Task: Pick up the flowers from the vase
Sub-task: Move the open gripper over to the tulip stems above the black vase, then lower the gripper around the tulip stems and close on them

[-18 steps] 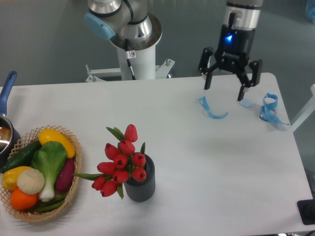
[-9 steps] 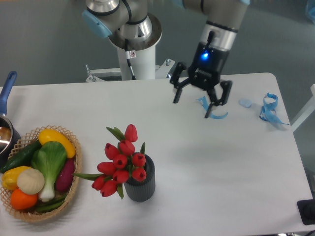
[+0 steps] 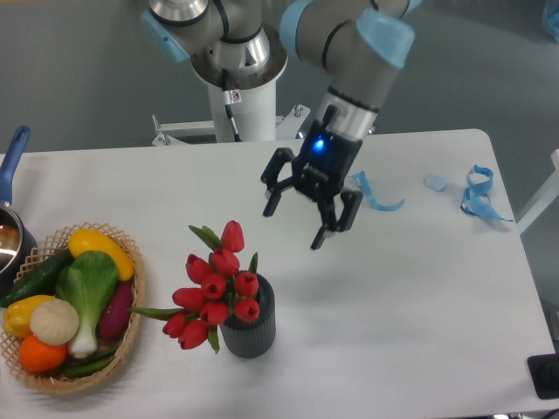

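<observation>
The hand [image 3: 295, 226] has swung left, spread wide, empty; nine-odd flowers [image 3: 214, 290], one vase [image 3: 249, 330].

Matt white surface [image 3: 393, 288]; vase [image 3: 251, 327] dark, ribbed, matt; flowers [image 3: 214, 288] w/ glossy plastic-looking buds; basket [image 3: 131, 323] woven wicker; fingers [image 3: 319, 237] black, matt.

Bright, even light; soft shadows, seemingly sharp.

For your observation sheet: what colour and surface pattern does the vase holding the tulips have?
Dark grey with vertical ribs, seen in the fixed camera view: the vase.
</observation>
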`<state>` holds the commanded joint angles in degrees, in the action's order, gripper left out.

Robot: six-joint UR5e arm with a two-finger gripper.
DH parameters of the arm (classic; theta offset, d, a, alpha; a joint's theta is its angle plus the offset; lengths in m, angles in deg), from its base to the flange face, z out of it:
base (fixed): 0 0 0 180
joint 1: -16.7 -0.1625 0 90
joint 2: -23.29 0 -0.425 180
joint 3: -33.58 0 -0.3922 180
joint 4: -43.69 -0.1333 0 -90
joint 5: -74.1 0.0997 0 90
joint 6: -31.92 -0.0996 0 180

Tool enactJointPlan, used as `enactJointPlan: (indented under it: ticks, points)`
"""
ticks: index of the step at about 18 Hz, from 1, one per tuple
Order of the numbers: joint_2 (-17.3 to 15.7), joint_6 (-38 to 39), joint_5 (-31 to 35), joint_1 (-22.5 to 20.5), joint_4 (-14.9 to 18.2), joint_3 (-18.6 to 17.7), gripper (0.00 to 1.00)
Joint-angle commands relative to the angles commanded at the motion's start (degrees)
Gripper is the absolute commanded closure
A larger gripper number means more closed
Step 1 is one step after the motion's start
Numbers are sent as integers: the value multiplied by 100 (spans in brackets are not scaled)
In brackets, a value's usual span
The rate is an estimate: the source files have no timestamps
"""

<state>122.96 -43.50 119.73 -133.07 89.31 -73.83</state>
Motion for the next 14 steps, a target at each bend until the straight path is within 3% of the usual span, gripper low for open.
enactJointPlan:
  ticks: [6,14]
  points:
    - [334,264,-221,229,-246,185,0]
    - [607,273,-203,396,-273,352,0]
